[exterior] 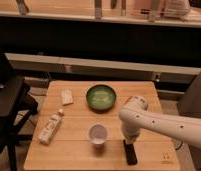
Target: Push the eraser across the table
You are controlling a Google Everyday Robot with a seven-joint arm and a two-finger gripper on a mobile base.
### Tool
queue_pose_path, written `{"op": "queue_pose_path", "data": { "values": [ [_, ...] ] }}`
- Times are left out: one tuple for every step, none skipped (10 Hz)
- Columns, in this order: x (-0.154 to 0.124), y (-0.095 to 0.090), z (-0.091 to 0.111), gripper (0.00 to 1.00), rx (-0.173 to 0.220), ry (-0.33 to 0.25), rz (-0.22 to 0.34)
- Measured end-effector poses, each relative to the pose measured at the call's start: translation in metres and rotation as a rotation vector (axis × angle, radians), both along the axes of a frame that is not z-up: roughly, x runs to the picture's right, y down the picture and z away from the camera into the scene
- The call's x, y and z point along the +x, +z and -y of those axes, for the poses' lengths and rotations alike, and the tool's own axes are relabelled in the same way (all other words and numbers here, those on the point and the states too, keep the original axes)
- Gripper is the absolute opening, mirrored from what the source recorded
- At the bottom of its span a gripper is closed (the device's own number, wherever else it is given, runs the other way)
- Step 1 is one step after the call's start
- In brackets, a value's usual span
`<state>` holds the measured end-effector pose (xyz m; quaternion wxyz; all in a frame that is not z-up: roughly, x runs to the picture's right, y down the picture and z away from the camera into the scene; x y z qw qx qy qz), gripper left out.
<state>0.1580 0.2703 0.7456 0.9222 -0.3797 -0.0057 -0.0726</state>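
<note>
The eraser [129, 152] is a flat black bar lying lengthwise near the front edge of the light wooden table [74, 150], right of the white cup [97, 133]. My white arm comes in from the right and bends down over the eraser's far end. The gripper [128, 140] sits at the arm's tip, right at or on that far end of the eraser; the arm's bulk hides most of it.
A green bowl [101, 96] stands at the table's back centre. A small pale block [67, 97] lies at the back left, and a white bottle [49, 128] lies on its side near the left edge. A dark chair [6, 110] stands to the left.
</note>
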Motion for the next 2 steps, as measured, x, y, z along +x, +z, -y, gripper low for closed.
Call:
{"op": "queue_pose_path", "data": {
  "values": [
    [-0.0014, -0.0002, 0.0000, 0.00, -0.002, -0.004, 0.002],
    [-0.0036, -0.0008, 0.0010, 0.00, -0.003, -0.007, 0.004]
  ]
}}
